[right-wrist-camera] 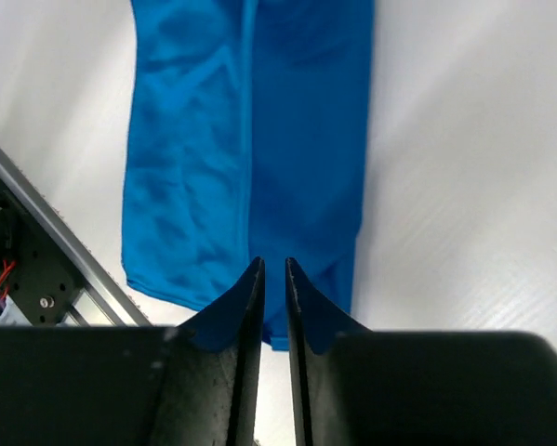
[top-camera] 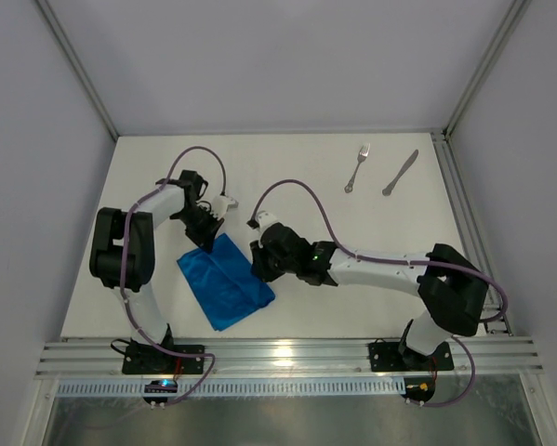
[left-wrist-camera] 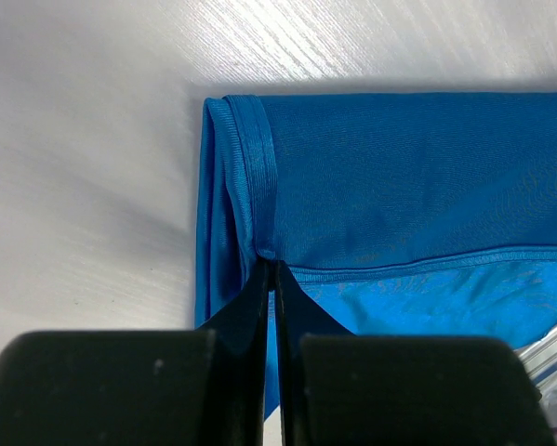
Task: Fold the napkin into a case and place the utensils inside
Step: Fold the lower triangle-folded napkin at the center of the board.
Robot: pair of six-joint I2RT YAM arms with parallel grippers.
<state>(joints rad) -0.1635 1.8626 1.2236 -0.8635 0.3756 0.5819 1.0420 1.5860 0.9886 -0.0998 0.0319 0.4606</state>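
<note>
The bright blue napkin [top-camera: 227, 281] lies folded into an oblong on the white table, near the front left. My left gripper [top-camera: 210, 234] is at its far corner, and in the left wrist view [left-wrist-camera: 270, 262] the jaws are shut on a puckered hem of the napkin [left-wrist-camera: 408, 177]. My right gripper [top-camera: 260, 264] is at the napkin's right edge. In the right wrist view [right-wrist-camera: 270, 265] its jaws stand almost closed with nothing between them, over the flat napkin [right-wrist-camera: 250, 139]. The fork [top-camera: 357, 168] and knife [top-camera: 400, 173] lie side by side at the far right.
A metal rail [top-camera: 287, 358] runs along the table's near edge and also shows in the right wrist view [right-wrist-camera: 36, 242]. Frame posts and grey walls bound the table on the left, right and back.
</note>
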